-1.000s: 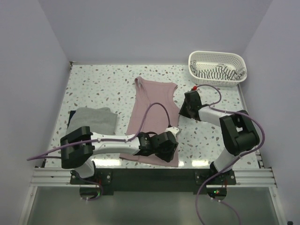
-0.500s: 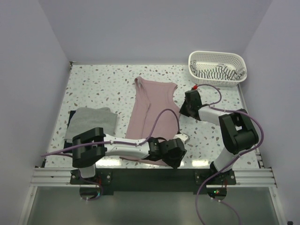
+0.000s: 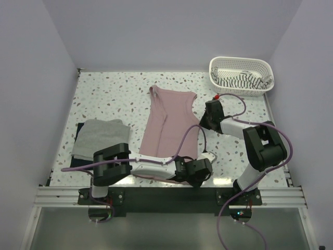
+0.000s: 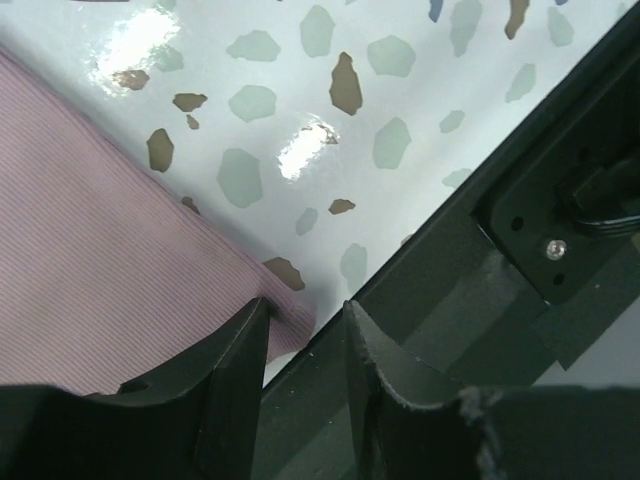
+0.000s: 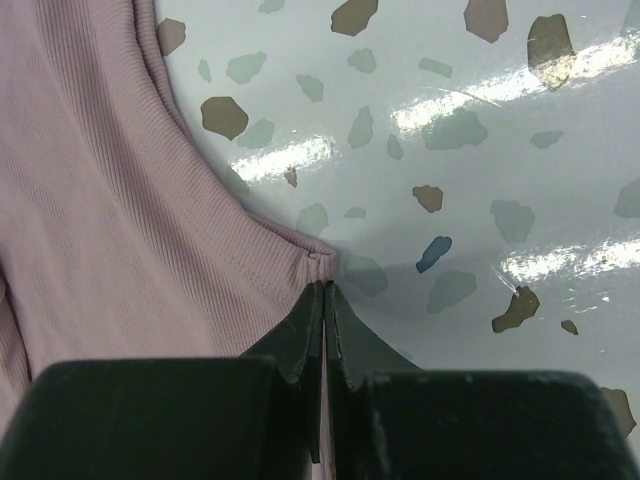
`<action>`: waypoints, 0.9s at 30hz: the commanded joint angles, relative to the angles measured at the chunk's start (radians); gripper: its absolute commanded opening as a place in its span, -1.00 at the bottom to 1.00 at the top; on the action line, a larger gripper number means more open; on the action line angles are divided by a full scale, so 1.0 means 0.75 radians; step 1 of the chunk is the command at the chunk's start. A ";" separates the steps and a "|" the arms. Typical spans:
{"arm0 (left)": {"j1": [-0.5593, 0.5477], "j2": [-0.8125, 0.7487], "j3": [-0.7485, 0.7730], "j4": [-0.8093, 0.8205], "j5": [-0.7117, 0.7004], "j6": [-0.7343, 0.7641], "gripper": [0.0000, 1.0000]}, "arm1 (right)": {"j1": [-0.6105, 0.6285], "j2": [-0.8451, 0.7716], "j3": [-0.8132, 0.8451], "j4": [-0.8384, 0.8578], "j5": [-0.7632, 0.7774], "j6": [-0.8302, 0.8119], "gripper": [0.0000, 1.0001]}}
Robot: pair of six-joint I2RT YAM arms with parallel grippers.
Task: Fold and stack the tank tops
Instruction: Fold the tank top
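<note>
White lattice basket [image 3: 240,59]: stood well beyond the right fingers [image 5: 300,345]. Speckled terrazzo table [image 3: 109,94]: lay beneath both finger pairs. Dark frame edge [image 4: 450,270]: ran beside the left fingers [image 4: 235,385].

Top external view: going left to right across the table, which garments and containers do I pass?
grey tank top → pink tank top → white basket
</note>
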 commanded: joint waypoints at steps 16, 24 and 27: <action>-0.027 0.019 0.087 -0.030 -0.112 0.026 -1.00 | -0.046 -0.045 0.009 -0.003 0.040 0.011 -1.00; -0.029 -0.126 0.021 0.095 -0.030 0.034 -1.00 | -0.124 -0.110 0.003 -0.089 0.087 -0.024 -1.00; -0.029 -0.173 -0.018 0.121 -0.015 0.016 -1.00 | -0.126 -0.137 0.009 -0.121 0.116 -0.046 -1.00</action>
